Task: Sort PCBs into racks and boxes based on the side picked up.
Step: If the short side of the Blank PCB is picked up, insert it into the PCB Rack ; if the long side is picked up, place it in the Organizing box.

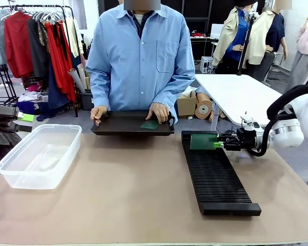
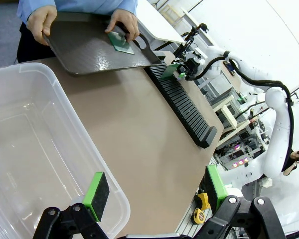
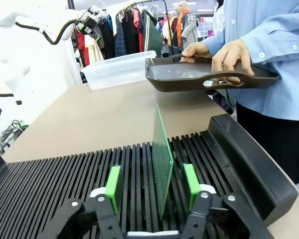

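Note:
One PCB (image 3: 162, 149) stands on edge in a slot at the far end of the black rack (image 1: 218, 179). My right gripper (image 3: 152, 181) straddles it, open, with both green pads clear of the board. In the front view this gripper (image 1: 219, 145) sits right of the standing PCB (image 1: 203, 141). A second PCB (image 1: 150, 124) lies flat on the black tray (image 1: 118, 123), which the person holds with both hands at the far edge. My left gripper (image 2: 157, 186) hangs open and holds nothing, over the near rim of the clear box (image 2: 30, 149).
The clear box (image 1: 71, 154) stands at the table's left with nothing in it. The rack runs from the tray toward me on the right. Bare tan tabletop lies between box and rack. Clothes rails and a white table stand behind the person.

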`<state>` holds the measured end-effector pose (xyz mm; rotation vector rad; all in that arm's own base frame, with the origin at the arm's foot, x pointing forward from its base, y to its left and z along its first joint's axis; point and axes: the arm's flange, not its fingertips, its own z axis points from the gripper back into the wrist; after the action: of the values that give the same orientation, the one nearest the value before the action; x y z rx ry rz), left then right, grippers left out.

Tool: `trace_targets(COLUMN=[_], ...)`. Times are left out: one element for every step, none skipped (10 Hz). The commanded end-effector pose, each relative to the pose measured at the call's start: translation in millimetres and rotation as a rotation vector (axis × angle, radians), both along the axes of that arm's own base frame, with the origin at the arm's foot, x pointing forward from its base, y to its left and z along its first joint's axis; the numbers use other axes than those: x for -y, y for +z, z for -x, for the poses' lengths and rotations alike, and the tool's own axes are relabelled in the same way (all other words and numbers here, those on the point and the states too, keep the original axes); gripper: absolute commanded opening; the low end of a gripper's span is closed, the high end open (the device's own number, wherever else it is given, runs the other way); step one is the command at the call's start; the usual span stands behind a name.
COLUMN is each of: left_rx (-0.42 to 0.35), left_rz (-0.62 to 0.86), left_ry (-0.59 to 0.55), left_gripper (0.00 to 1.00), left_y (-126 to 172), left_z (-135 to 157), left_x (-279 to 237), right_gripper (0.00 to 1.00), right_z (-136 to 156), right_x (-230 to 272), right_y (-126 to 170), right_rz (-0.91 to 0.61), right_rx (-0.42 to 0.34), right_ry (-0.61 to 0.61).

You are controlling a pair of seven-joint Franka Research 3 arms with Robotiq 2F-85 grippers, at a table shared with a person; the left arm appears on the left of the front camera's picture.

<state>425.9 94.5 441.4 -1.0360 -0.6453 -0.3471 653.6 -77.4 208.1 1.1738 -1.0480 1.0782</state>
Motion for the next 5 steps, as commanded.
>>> trace_targets(left_rx=[0.005, 0.005, 0.005, 0.005, 0.005], left_rz=[0.003, 0.003, 0.003, 0.003, 0.003], left_ry=[0.003, 0.003, 0.003, 0.003, 0.003], left_gripper=[1.0, 1.0, 1.0, 1.0, 1.0], left_y=[1.8, 1.8, 1.8, 1.8, 1.8], left_z=[0.3, 0.3, 0.3, 0.3, 0.3], left_x=[0.2, 0.2, 0.2, 0.2, 0.2], right_gripper=[1.0, 1.0, 1.0, 1.0, 1.0], right_z=[-10.1, -10.0, -10.5, -0.4, -0.4], right_x=[0.9, 1.1, 1.2, 0.9, 0.9], right_y=[6.6, 7.0, 7.2, 0.7, 0.7], right_rz=[-0.029, -0.024, -0.025, -0.002, -0.002], right_rx=[-0.021, -0.024, -0.031, -0.009, -0.009], right_ry=[-0.007, -0.002, 0.012, -0.003, -0.003])
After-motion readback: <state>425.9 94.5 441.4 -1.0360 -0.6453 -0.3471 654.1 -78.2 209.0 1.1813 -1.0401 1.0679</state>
